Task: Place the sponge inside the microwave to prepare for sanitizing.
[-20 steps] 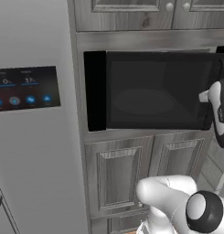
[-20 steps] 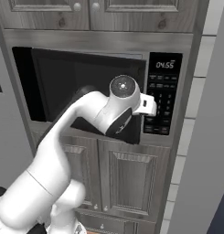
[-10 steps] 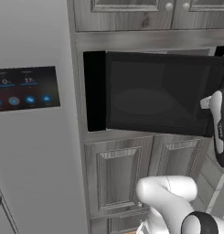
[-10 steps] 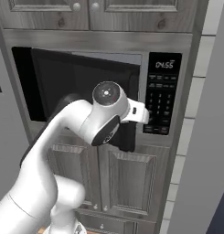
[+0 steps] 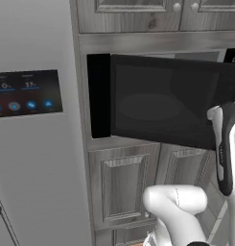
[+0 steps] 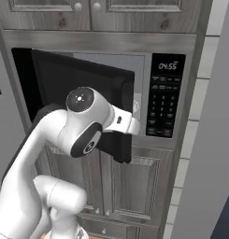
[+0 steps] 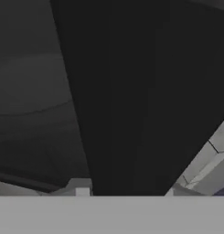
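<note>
My pincer [image 6: 133,109], its fingers apart, sits at centre frame by the microwave [image 6: 165,95] door's [image 5: 162,105] swung-out edge.

Microwave [image 6: 88,88]: black body, dark glass door with a faint grey sheen; pale grey cavity wall behind the door's top edge. Keypad [image 6: 164,100] black, small white buttons, white clock digits. Cabinet doors [image 5: 123,187]: grey wood grain, raised panels; round silver knobs [image 5: 176,6] on the upper ones. Fridge [image 5: 37,158]: flat grey, black display panel [image 5: 25,92] with blue-lit icons. Arm [image 6: 83,123]: white shell, dark joints. Wall tiles [image 6: 195,107]: off-white, grey grout.
</note>
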Controlling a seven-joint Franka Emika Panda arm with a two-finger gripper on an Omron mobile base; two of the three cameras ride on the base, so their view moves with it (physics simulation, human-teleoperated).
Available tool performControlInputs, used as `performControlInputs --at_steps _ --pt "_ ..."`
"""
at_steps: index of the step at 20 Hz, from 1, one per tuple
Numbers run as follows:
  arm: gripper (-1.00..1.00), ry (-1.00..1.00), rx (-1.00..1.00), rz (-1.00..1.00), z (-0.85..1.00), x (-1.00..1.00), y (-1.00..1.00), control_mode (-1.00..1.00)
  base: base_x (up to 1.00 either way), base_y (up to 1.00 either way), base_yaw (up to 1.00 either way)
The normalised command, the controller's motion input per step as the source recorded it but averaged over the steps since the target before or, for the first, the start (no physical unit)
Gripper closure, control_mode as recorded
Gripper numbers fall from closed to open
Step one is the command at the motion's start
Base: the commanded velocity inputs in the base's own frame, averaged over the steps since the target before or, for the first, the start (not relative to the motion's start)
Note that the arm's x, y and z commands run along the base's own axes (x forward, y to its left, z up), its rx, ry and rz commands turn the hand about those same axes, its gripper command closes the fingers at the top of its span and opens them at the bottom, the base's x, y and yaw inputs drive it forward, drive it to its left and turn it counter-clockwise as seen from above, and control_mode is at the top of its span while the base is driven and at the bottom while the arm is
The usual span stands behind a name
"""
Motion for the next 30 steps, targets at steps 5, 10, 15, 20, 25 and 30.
performControlInputs --at_steps 5,10,15,20,25,30 --pt "1.00 0.06 -0.03 -0.16 0.00 -0.16 0.59 -1.00 0.00 0.00 0.00" --pt "-1.00 0.02 -0.02 -0.15 0.00 -0.21 0.55 -1.00 0.00 0.00 0.00" --pt "-1.00 0.00 0.00 -0.06 0.00 -0.10 0.07 -1.00 0.00 0.00 0.00" --pt "-1.00 -0.04 0.00 0.00 0.02 -0.19 0.00 -1.00 0.00 0.00 0.00" --pt "-1.00 -0.05 0.00 -0.01 0.27 -0.61 0.00 -1.00 0.00 0.00 0.00" --pt "-1.00 -0.07 0.13 -0.05 0.25 -0.59 0.00 -1.00 0.00 0.00 0.00"
